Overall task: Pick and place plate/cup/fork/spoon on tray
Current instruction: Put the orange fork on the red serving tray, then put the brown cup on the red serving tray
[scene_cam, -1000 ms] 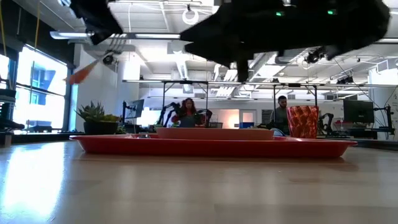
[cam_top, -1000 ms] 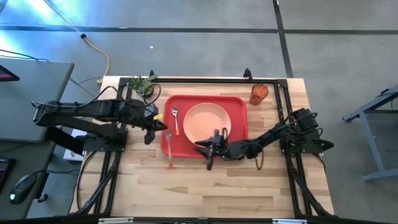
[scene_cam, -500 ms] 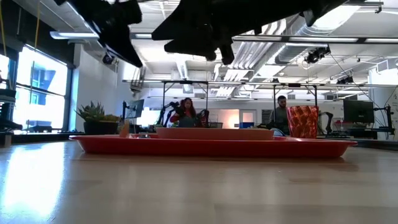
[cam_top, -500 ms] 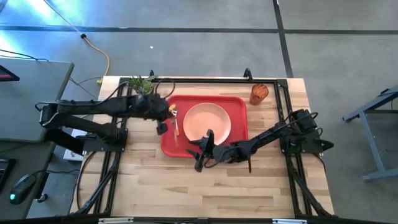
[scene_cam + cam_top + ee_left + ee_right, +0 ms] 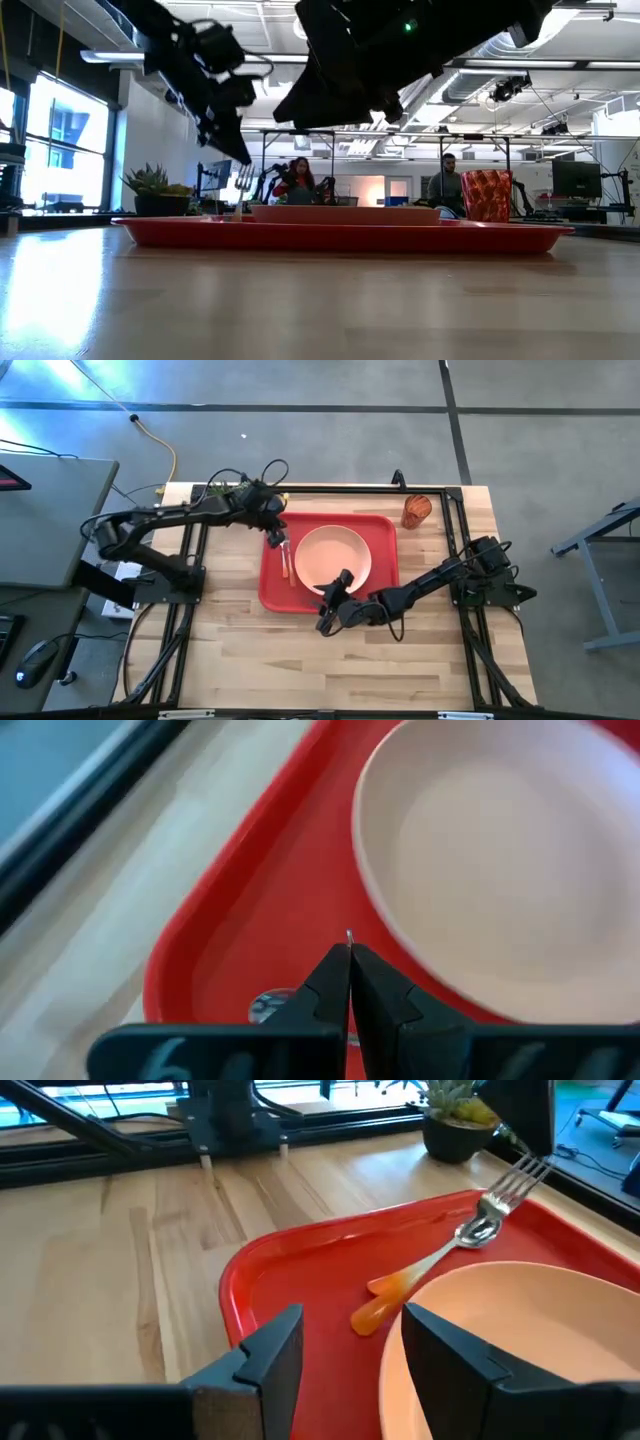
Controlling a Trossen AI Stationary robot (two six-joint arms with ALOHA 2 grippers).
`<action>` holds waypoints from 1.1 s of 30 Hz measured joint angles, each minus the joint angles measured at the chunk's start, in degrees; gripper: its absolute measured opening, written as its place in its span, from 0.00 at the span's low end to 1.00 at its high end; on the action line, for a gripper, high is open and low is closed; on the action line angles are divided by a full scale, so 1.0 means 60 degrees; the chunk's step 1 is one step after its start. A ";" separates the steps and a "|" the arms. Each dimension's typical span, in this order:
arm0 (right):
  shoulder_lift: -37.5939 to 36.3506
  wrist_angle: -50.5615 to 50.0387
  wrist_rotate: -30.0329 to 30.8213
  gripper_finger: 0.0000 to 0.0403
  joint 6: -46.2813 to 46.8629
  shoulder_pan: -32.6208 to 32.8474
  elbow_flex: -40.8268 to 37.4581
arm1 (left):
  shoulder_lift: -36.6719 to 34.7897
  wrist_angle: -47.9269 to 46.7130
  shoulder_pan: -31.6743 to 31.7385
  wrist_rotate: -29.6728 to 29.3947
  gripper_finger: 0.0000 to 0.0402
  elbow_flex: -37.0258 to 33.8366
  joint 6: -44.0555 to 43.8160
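Carrying the fork [image 5: 515, 1180], left fingers [image 5: 275, 536] now reach tray [image 5: 272, 592].

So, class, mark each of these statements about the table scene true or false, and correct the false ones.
1. The plate lies on the tray. True.
2. The cup stands on the tray. False: it stands on the wooden table, beyond the tray's corner.
3. The left gripper holds the fork by its tined end. True: its fingers are shut on it, and the handle slopes down to the tray.
4. The spoon lies on the bare table. False: it lies on the tray beside the plate.
5. The right gripper is shut on the plate. False: it is open and empty, at the tray's near edge.
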 joint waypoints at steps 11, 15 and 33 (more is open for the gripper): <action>0.0000 -0.0138 0.0327 0.40 -0.0004 0.0036 0.0000 | 0.2157 0.1272 0.0655 0.0310 0.00 0.0000 0.0548; -0.0001 -0.0145 0.0774 0.40 -0.0149 0.0084 0.0000 | 0.2507 0.1319 0.0604 0.0306 0.01 0.0000 0.0387; -0.3237 -0.7480 0.4256 0.40 0.3114 0.0573 0.0000 | 0.1268 0.1672 -0.0622 -0.0765 0.32 -0.0006 0.0645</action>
